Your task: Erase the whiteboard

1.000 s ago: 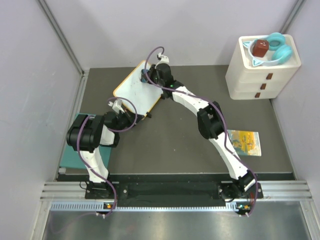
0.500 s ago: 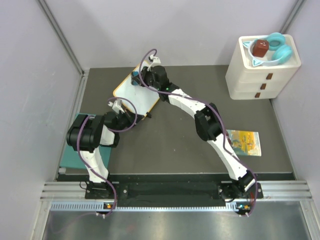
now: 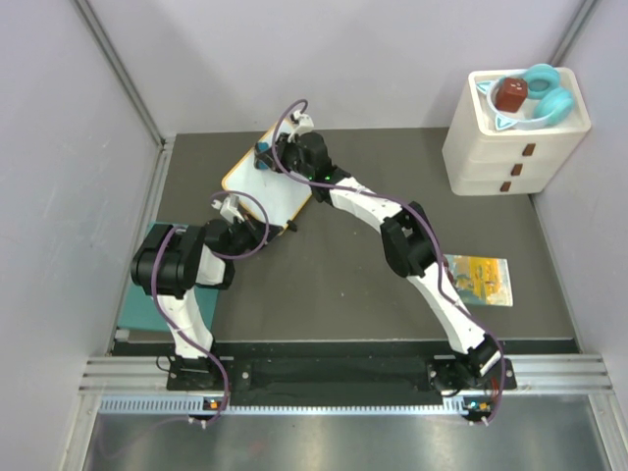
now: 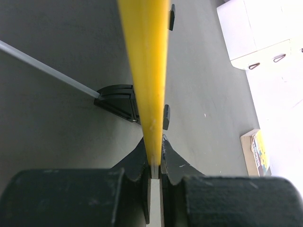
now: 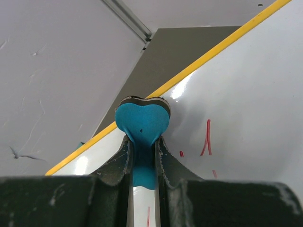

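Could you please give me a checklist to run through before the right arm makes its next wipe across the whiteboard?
1. Left fingers clamped on the whiteboard's orange edge: ok.
2. Right fingers shut on the teal eraser: ok.
3. Eraser resting on the white surface, near the rim: ok.
4. Board wiped clean: not ok; red strokes show just right of the eraser.
5. Board's feet steady on the table: cannot tell from these views.
6. Booklet out of the wiping path: ok, it lies well off to the right.
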You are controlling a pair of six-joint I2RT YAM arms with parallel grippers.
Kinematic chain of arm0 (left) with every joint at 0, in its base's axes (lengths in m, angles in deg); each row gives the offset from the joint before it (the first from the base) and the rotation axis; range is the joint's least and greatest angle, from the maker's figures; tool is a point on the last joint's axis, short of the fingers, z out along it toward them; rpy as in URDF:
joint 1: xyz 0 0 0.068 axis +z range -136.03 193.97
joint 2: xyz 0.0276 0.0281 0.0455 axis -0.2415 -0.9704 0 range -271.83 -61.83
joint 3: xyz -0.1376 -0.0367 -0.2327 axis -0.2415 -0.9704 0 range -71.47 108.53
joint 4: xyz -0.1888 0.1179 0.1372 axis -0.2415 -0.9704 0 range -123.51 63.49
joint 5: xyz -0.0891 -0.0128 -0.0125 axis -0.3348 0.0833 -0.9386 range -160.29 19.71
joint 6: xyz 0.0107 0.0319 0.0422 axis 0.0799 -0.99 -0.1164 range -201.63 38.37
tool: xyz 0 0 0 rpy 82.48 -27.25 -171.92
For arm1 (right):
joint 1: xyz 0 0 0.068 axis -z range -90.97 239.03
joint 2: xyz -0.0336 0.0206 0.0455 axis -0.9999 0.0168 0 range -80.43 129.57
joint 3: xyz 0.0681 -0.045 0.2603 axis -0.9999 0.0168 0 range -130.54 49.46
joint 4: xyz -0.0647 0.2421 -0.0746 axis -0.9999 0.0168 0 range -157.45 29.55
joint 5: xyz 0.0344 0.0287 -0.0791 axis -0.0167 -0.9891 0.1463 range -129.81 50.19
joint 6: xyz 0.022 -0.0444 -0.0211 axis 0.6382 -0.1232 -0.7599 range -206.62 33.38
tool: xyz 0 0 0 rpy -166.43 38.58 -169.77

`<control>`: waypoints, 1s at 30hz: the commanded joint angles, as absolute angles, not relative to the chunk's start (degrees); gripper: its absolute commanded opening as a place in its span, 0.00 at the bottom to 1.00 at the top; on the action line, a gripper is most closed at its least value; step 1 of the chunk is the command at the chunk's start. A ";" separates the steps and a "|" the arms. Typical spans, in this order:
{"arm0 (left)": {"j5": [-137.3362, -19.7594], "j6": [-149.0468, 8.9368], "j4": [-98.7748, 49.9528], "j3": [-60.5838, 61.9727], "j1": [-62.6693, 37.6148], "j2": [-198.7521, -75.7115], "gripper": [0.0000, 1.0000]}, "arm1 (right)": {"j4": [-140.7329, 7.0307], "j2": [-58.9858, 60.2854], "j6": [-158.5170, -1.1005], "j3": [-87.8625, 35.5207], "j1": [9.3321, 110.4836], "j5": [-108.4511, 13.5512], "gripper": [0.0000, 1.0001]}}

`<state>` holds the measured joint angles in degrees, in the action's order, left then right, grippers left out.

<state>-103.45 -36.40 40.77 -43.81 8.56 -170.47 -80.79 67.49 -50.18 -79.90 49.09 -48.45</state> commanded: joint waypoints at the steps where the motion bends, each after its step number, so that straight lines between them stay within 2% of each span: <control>1: -113.44 -39.18 34.92 -44.93 5.80 -172.57 0.00 | -80.45 67.58 -48.04 -79.12 50.36 -46.23 0.00; 9: -113.70 -39.01 35.45 -45.11 5.80 -172.48 0.00 | -77.83 68.28 -45.85 -79.74 53.87 -41.49 0.00; 14: -113.62 -39.01 35.54 -45.11 5.89 -172.57 0.00 | -79.04 67.93 -43.73 -76.31 55.90 -42.97 0.00; 21: -113.62 -38.92 35.54 -45.11 5.89 -172.66 0.00 | -80.19 69.42 -43.82 -79.55 55.20 -48.06 0.00; 30: -113.62 -39.10 35.97 -45.37 5.80 -172.57 0.00 | -79.66 67.84 -46.90 -81.75 51.51 -48.42 0.00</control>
